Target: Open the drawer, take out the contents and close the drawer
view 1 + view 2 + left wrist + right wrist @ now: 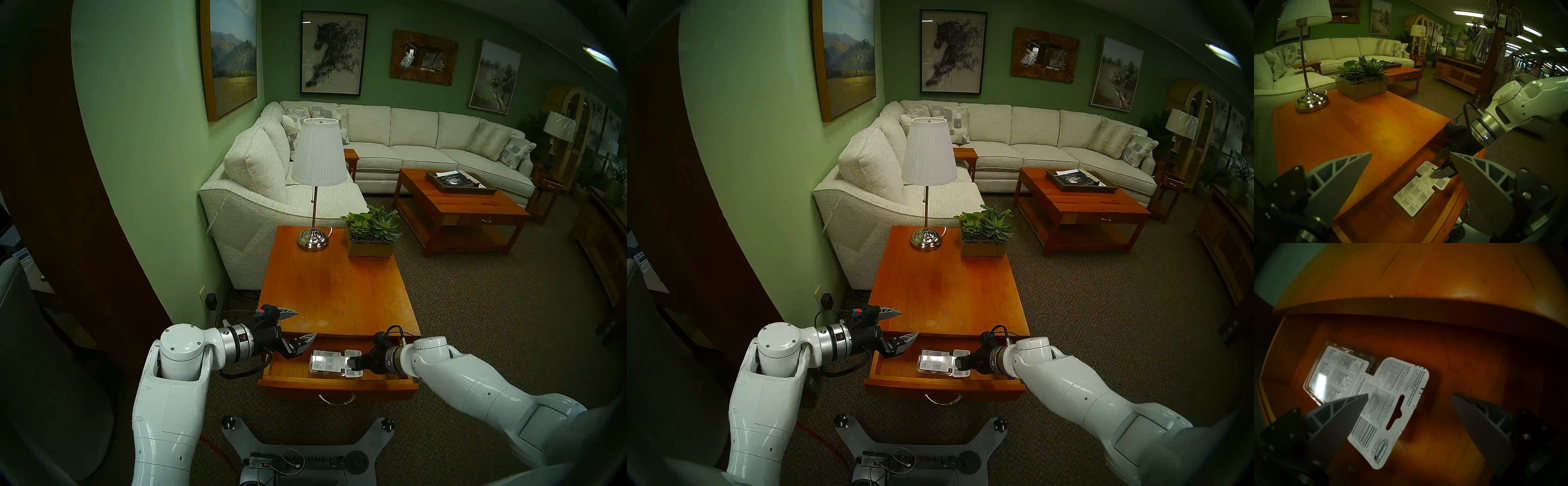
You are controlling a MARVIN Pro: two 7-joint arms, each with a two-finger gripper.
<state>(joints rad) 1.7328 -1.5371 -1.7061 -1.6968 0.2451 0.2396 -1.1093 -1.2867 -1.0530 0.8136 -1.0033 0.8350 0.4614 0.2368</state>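
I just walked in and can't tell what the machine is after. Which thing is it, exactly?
Find the small wooden table with the lamp and succulents; its drawer is pulled open. Inside lies a flat clear plastic package with a white printed card, the only thing visible in there, under the right claw.

left gripper (pixel 1410 162): both grey fingers at bottom corners, spread wide, nothing between them
end table (pixel 1349 129): orange-brown wood top, fills centre
drawer (pixel 1390 218): pulled out below table's near edge, floor visible
blister package (pixel 1415 193): flat on drawer floor, white printed card up, hang-tab end toward right gripper
right gripper (pixel 1438 167): over hang-tab end, fingers apart, one tip above card; contact unclear
right arm (pixel 1519 105): white, enters from right
lamp (pixel 1308 100): chrome base on table's far left, white shade
succulent planter (pixel 1361 84): far edge of table, right of lamp
sofa (pixel 1342 49): pale sectional behind
coffee table (pixel 1403 74): beyond planter
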